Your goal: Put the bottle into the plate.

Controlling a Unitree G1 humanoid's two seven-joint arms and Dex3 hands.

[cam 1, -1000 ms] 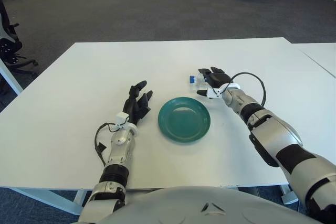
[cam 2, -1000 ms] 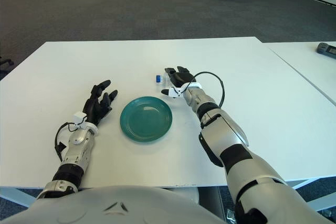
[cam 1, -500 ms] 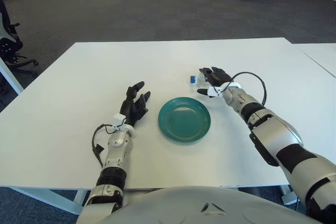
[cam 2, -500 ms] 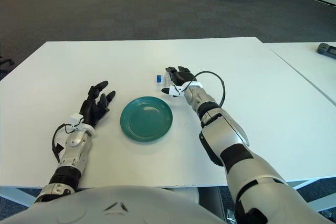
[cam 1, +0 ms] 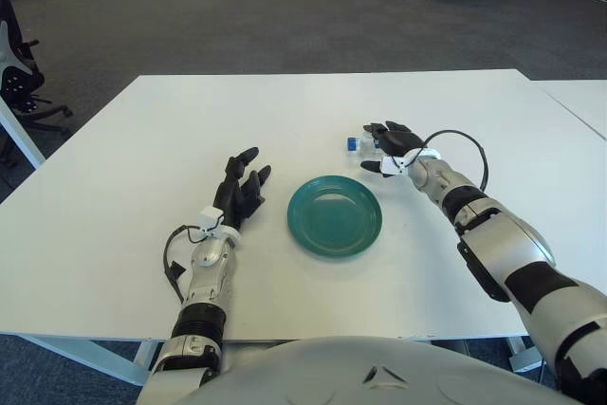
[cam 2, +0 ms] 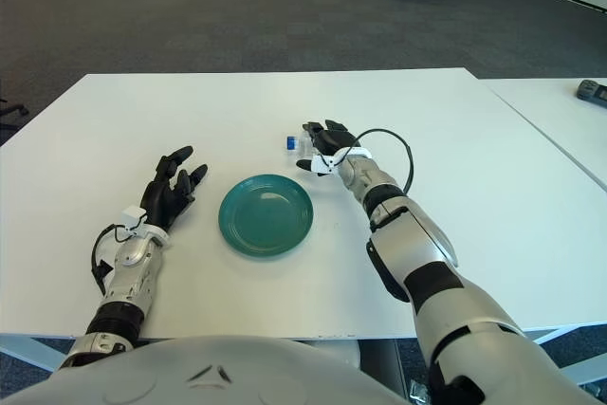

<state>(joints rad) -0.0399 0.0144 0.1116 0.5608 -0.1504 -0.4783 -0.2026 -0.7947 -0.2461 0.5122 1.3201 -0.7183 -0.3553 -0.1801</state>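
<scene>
White desk [cam 1: 142, 139] fills the middle of the frame; grey carpet and stacked luggage run along the top edge.

Teal plate [cam 1: 335, 215] sits slightly right of frame centre, lower half, flat on the desk, nothing in it.

Small clear bottle [cam 1: 358, 145], blue cap pointing frame-left, lies on its side on the desk just above and to the right of the plate, apart from the plate rim.

My right hand [cam 1: 392, 147] is at centre-right of the frame, right up against the bottle's right-hand end. Dark fingers [cam 1: 382, 130] arch over and beside the bottle body; thumb sits lower, toward the plate. The fingers do not clamp the bottle; they are only open beside it. Bottle is on the desk surface, not lifted. A black cable loops off my right wrist toward the right.

My left hand [cam 1: 239, 193] is just above the desk to the left of the plate, near it but not touching, fingers extended and spread, pointing toward the top of the frame, holding nothing.
</scene>
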